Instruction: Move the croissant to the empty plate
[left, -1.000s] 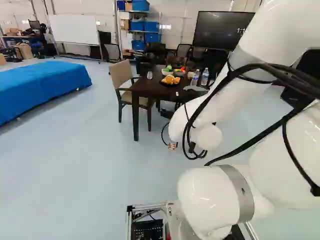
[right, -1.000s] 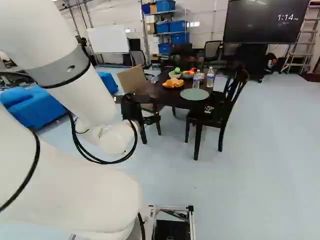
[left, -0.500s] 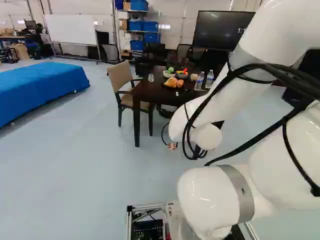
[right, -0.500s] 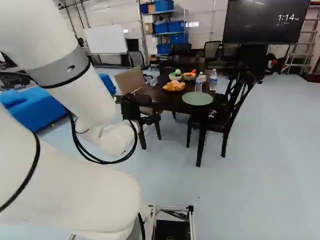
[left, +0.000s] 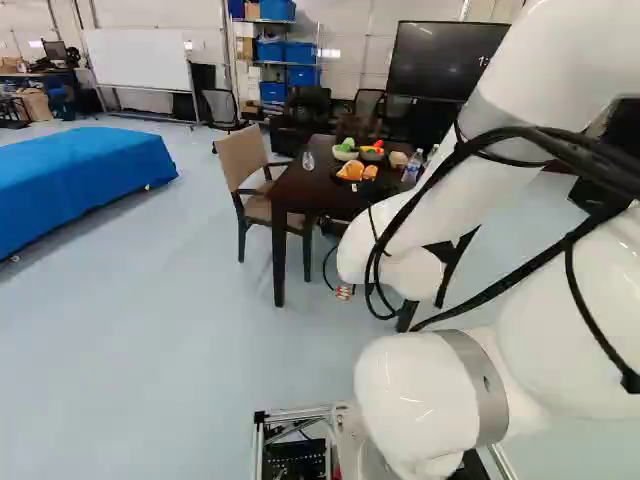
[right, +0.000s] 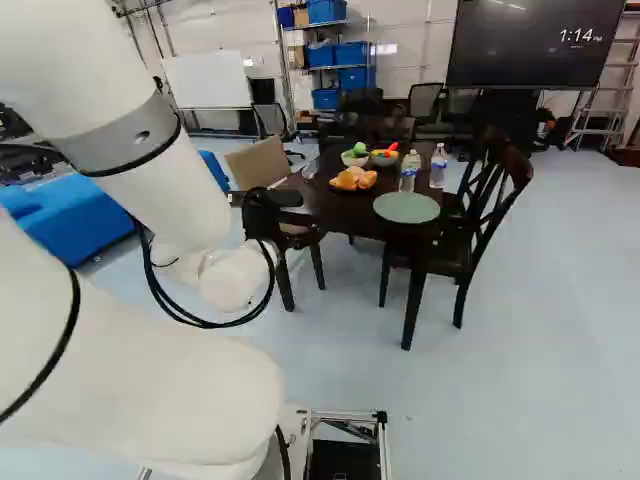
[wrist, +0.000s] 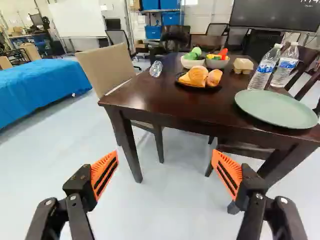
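One table (wrist: 160, 102) between chairs (wrist: 107, 67) holds the green plate (wrist: 275, 108).

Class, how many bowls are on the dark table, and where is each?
2: a white bowl beyond the dark plate, and a grey bowl beside it, nearer the labelled bottles.

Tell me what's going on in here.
A robot arm is set to move the croissant, but nothing is in its hand yet. The hand stands open, short of the dark table. The croissant lies beside another pastry on the black plate, and the green plate is empty.
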